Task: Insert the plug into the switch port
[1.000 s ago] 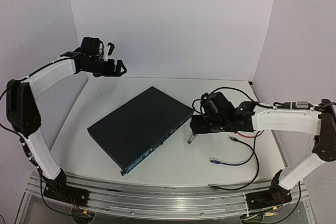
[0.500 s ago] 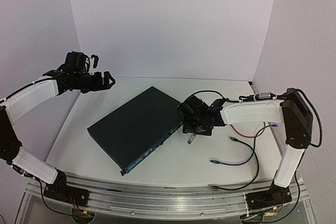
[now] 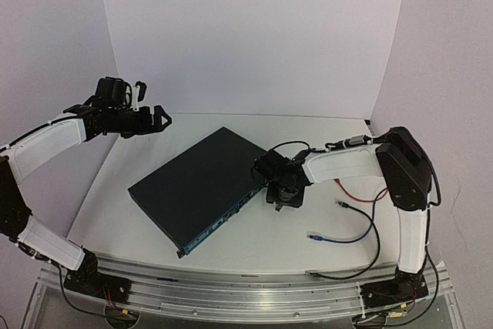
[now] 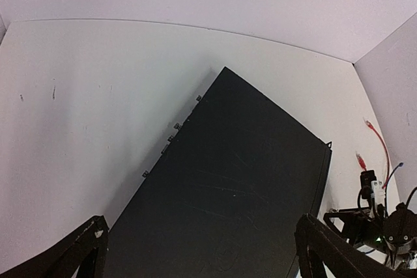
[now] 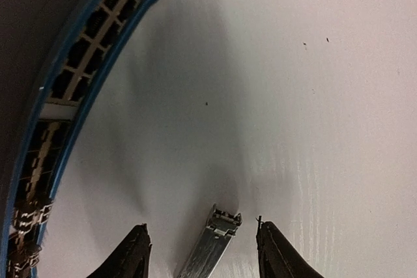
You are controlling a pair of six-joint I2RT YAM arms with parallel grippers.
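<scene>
The plug (image 5: 215,237) lies flat on the table (image 5: 306,96) just off the switch (image 3: 202,182), between the jaws of the right gripper (image 5: 202,227). The jaws stand open around it, with a strip of bare table showing on each side, so neither of the fingers (image 5: 135,252) touches it. Its tip points away from the wrist, tilted a little off the switch's port face and not lined up with any socket. A band of clear table lies between the plug and that face. Farther out on that side of the switch lie loose cables (image 3: 343,225): black, red and blue-ended. The plug is a slim, silvery metal piece with a small notched clip at its tip; its rear part runs out of the wrist view. The switch is a flat dark box set diagonally on the table, with rows of sockets on its blue-trimmed port face. The left gripper (image 3: 162,117) hangs in the air beyond the switch's far left corner, jaws spread wide and holding nothing.
</scene>
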